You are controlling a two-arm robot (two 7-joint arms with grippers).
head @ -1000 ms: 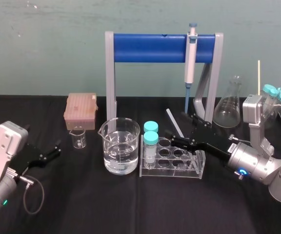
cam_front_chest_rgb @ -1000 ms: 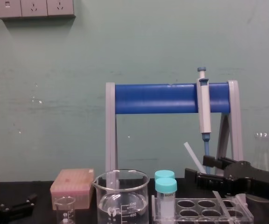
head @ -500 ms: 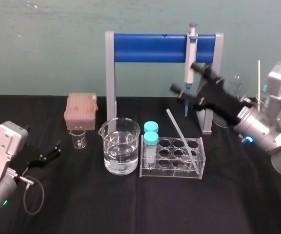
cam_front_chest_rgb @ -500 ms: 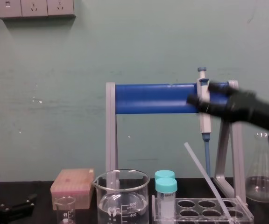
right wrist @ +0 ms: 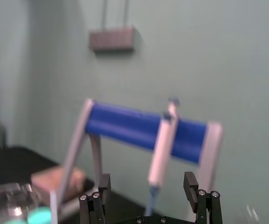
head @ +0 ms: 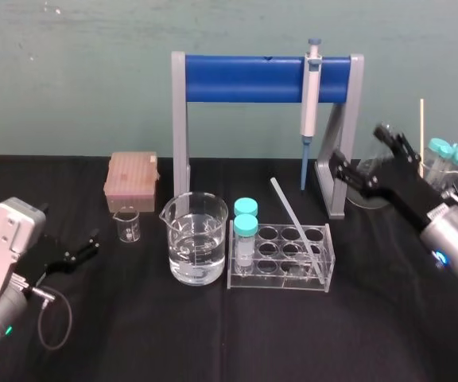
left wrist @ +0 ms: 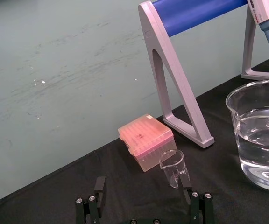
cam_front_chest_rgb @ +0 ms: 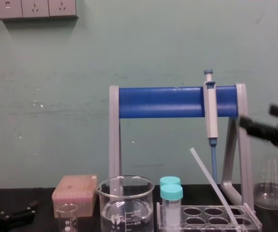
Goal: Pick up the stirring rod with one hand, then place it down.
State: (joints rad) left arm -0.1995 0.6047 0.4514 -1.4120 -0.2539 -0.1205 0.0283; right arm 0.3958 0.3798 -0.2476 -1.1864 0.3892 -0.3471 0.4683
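Note:
The stirring rod (head: 293, 219) is a thin whitish glass stick leaning at a slant in the clear tube rack (head: 281, 283), lower end in a right-hand well, upper end free. The chest view shows the stirring rod (cam_front_chest_rgb: 214, 186) slanting up to the left out of the rack (cam_front_chest_rgb: 255, 225). My right gripper (head: 362, 151) hangs in the air up and to the right of the rod, well clear of it. It is open, with nothing between the fingers (right wrist: 190, 181). My left gripper (head: 82, 248) rests open on the table at far left.
A large beaker (head: 197, 239) of water stands left of the rack, with two teal-capped tubes (head: 246, 231) in the rack's left wells. Behind is the blue-barred stand (head: 245, 78) with a pipette (head: 310, 95) hanging. A pink tip box (head: 132, 181), small beaker (head: 127, 225) and flask (cam_front_chest_rgb: 270, 188) also stand there.
The right gripper let go of the rod at the rack, rose past the pipette, then drew back to the right. The rod stays leaning in the rack. The left arm has not moved.

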